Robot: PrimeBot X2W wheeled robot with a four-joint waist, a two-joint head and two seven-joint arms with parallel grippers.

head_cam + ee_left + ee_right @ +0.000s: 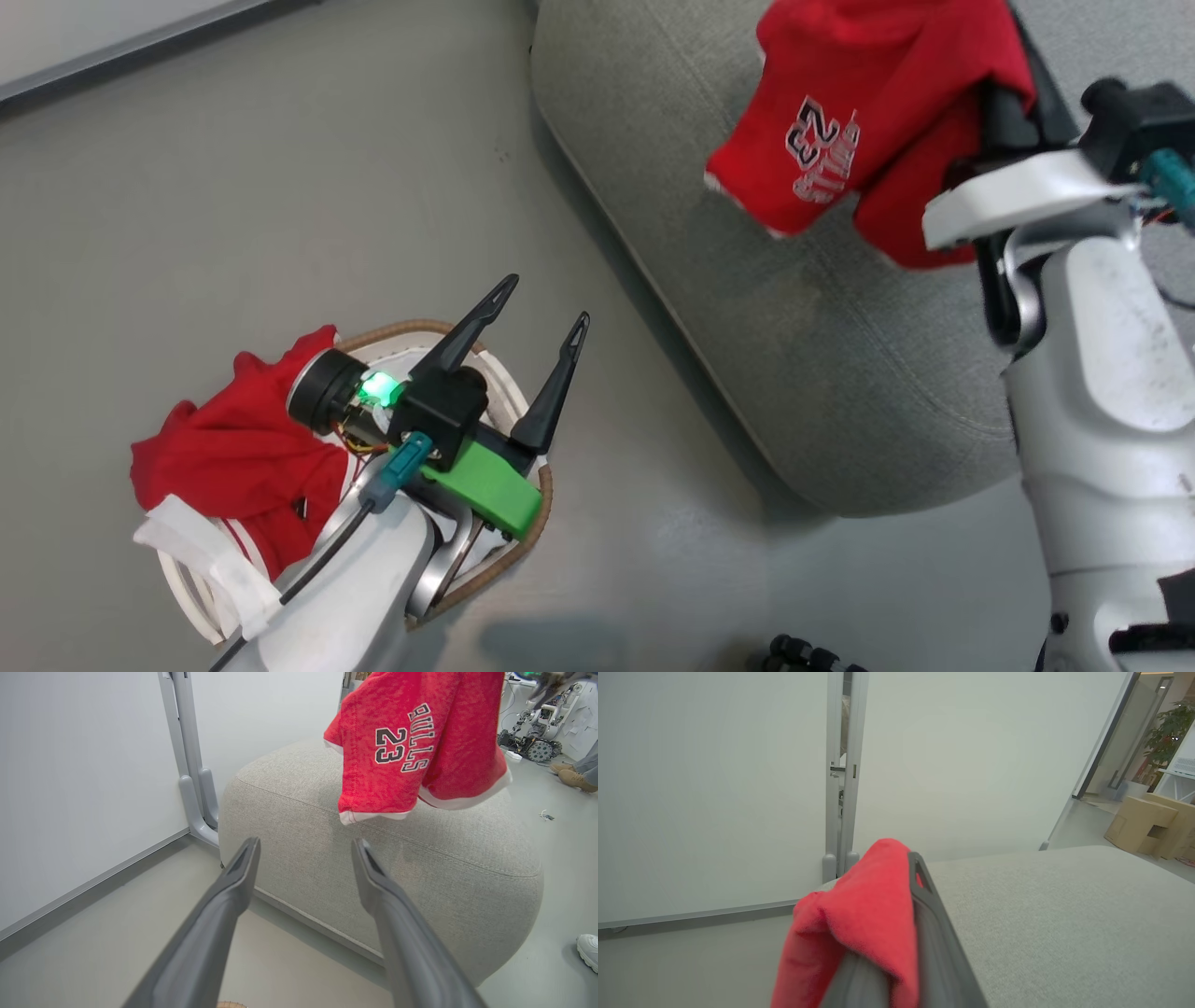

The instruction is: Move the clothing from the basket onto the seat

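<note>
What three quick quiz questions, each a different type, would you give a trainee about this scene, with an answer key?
1. Which garment is in the basket?
2. True or false: the left tool is shut.
3. The red shorts, gripped by the right tool, hang above: A the seat; B the basket; C a table.
Key: 1 the red jersey; 2 false; 3 A.
</note>
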